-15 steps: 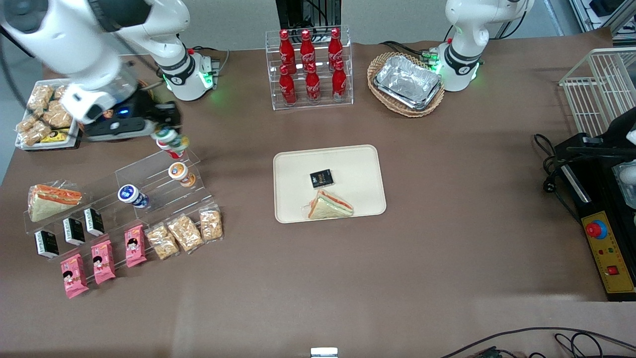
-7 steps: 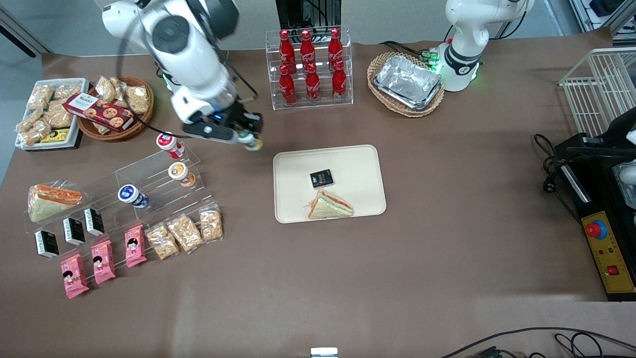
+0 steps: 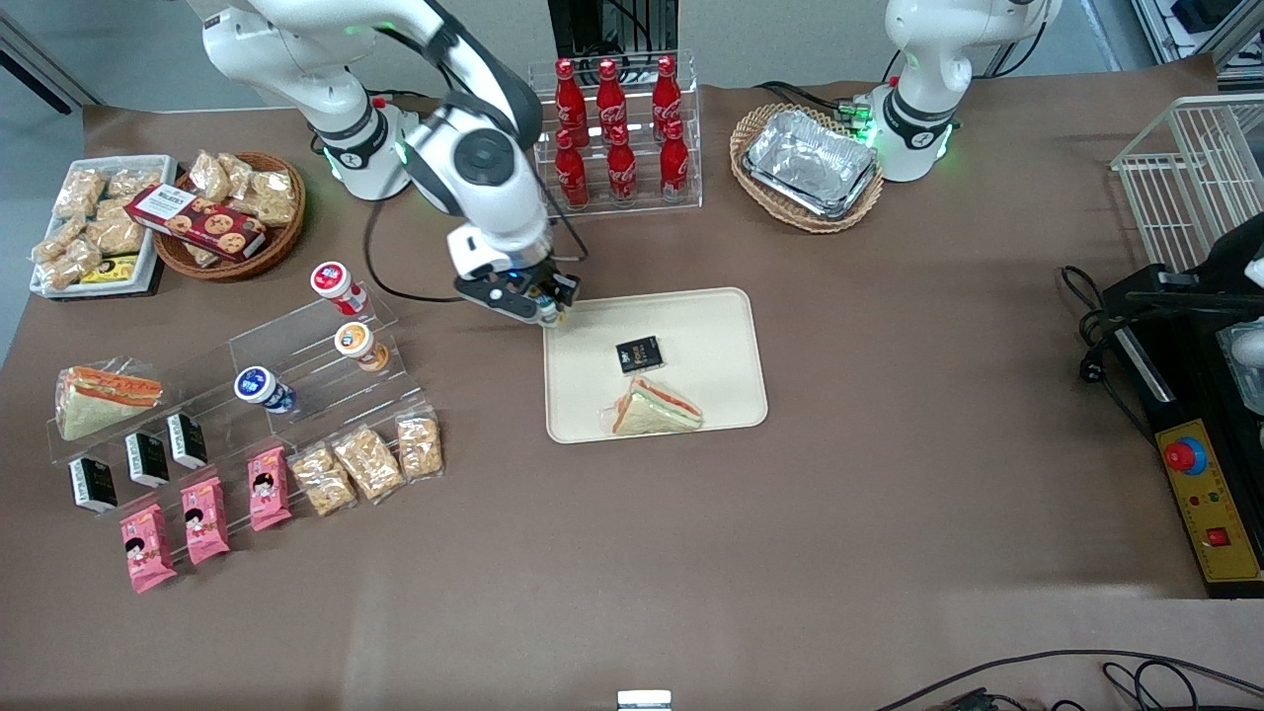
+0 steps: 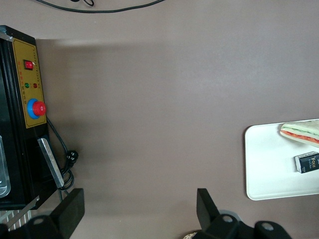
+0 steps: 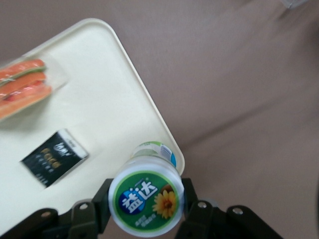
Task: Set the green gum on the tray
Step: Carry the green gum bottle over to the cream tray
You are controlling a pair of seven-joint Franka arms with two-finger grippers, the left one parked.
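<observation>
The gripper (image 5: 144,211) holds the green gum (image 5: 145,199) upright, just above the tray (image 5: 124,89) corner; the black packet and the sandwich lie farther inward.

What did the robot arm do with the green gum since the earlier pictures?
The gripper, shut on the green gum, carried it from above the clear display steps toward the parked arm's end, and now holds it over a corner of the tray. The sandwich and the small black packet on the tray stayed put.
</observation>
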